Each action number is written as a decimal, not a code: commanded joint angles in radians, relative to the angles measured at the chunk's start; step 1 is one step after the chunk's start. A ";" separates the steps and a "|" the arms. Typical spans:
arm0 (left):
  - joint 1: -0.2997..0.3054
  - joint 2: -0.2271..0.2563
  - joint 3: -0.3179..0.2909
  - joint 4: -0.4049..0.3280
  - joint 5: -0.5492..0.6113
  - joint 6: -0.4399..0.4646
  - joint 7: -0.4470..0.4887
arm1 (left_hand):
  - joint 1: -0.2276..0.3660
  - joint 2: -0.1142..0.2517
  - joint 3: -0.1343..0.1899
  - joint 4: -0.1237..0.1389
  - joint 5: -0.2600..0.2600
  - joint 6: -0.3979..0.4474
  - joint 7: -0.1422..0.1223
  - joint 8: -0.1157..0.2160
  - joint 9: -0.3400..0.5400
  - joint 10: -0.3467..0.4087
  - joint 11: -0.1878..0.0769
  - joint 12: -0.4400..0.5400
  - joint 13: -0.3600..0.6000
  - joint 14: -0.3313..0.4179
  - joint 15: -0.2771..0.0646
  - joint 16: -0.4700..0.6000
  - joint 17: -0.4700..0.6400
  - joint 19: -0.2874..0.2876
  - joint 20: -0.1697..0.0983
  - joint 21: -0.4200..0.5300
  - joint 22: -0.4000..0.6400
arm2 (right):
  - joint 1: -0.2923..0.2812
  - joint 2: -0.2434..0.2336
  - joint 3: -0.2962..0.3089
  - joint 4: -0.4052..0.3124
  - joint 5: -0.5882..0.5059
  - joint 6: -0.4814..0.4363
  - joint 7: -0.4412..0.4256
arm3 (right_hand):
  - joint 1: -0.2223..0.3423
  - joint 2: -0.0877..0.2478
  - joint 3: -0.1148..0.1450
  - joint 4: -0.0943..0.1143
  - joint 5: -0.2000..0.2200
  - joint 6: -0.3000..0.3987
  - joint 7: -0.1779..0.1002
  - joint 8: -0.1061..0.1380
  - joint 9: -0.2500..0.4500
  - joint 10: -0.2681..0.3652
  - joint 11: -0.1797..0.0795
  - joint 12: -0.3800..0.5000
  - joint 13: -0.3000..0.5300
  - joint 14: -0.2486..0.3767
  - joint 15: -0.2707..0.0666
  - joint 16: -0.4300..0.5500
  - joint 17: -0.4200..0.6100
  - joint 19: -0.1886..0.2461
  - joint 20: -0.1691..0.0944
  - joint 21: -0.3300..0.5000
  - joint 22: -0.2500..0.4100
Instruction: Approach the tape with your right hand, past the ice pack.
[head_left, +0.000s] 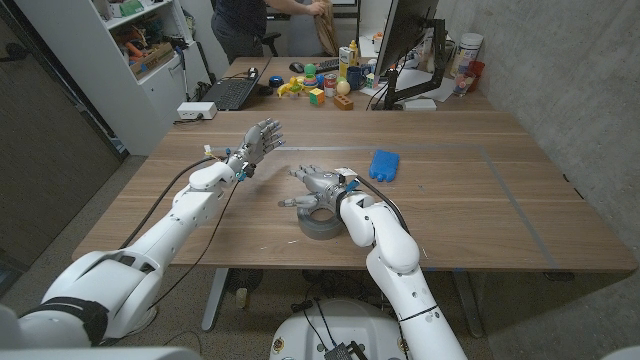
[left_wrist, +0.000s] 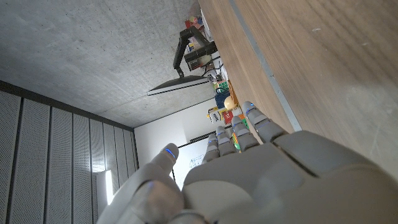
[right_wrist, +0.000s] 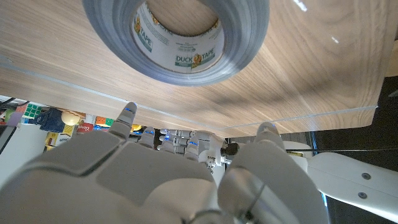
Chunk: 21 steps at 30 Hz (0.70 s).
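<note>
Lying flat on the brown wooden surface (head_left: 480, 200), near the front edge: grey roll of duct tape (head_left: 322, 224), printed cardboard core (right_wrist: 180, 37) visible in the right wrist view. Hovering directly over the roll, right hand (head_left: 318, 185), light grey, palm down; fingers (head_left: 303, 173) spread apart and reaching toward the far side, thumb (head_left: 292, 203) out to the robot's left. Holding nothing; contact with the roll not certain from the head view, and the right wrist view shows the fingertips (right_wrist: 128, 112) clear of it. Sitting just beyond and to the right of that hand, apart from it: blue rectangular ice pack (head_left: 385, 164), flat on the wood. Raised further left and farther back, left hand (head_left: 260, 137); fingers (head_left: 272, 127) extended and slightly apart, gripping nothing. Crowding the far end of the surface: open black laptop (head_left: 230, 93), colourful small toys and bottles (head_left: 325, 80), dark monitor on a stand (head_left: 408, 45). Standing behind that, a person in dark clothing (head_left: 245, 25).
</note>
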<state>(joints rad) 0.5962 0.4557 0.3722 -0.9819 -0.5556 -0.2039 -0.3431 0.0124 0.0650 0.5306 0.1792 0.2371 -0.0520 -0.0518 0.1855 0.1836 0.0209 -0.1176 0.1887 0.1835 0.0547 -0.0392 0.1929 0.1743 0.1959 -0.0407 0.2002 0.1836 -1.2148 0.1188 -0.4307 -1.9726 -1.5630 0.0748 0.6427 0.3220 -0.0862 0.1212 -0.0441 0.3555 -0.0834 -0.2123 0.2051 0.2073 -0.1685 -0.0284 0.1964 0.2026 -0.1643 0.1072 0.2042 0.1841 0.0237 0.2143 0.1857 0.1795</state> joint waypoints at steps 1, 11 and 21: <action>-0.003 -0.002 -0.004 -0.004 0.008 0.010 -0.004 | 0.001 0.091 -0.006 -0.001 0.003 -0.004 0.001 0.002 0.002 -0.002 -0.001 0.002 0.003 0.006 -0.035 0.006 0.004 0.004 -0.003 0.006 0.006 | -0.003 -0.008 0.009 -0.019 -0.009 0.009 0.101 | 0.013 0.008 -0.005 -0.001 0.005 0.011 -0.007 0.010 0.002 -0.003 -0.010 0.007 0.003 0.006 0.002 0.009 0.001 -0.002 0.005 0.005 0.002; -0.006 -0.003 -0.004 -0.001 0.010 0.013 -0.004 | 0.001 0.091 -0.007 -0.001 0.004 -0.004 0.001 0.002 0.002 -0.002 -0.002 0.001 0.003 0.006 -0.035 0.006 0.004 0.004 -0.003 0.007 0.006 | 0.013 -0.013 0.007 -0.010 -0.024 0.019 0.141 | 0.041 0.005 -0.008 -0.015 0.012 0.012 -0.008 0.010 0.001 -0.029 -0.011 -0.002 0.003 -0.009 0.007 0.004 0.000 0.001 0.005 0.006 0.002; -0.003 -0.003 -0.005 -0.005 0.011 0.019 -0.003 | 0.000 0.091 -0.008 -0.001 0.004 -0.005 0.001 0.002 0.002 -0.002 -0.002 0.001 0.003 0.005 -0.035 0.006 0.004 0.004 -0.003 0.007 0.006 | 0.012 -0.011 0.009 0.002 -0.020 0.017 0.111 | 0.051 0.003 -0.009 -0.020 0.015 0.014 -0.008 0.011 0.001 -0.028 -0.011 -0.001 0.003 -0.010 0.006 0.004 0.000 0.002 0.005 0.007 0.002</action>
<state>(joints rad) 0.5911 0.4532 0.3687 -0.9836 -0.5464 -0.1927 -0.3470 0.0124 0.0650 0.5279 0.1765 0.2371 -0.0519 -0.0518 0.1855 0.1836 0.0209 -0.1176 0.1887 0.1835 0.0547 -0.0391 0.1929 0.1743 0.1959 -0.0407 0.2002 0.1836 -1.2051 0.1083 -0.4243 -1.9830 -1.5837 0.0893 0.7627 0.3629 -0.0828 0.1103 -0.0549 0.3631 -0.0783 -0.2180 0.2109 0.2071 -0.1757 -0.0355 0.1952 0.2024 -0.1661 0.1163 0.2042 0.1814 0.0239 0.2143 0.1857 0.1794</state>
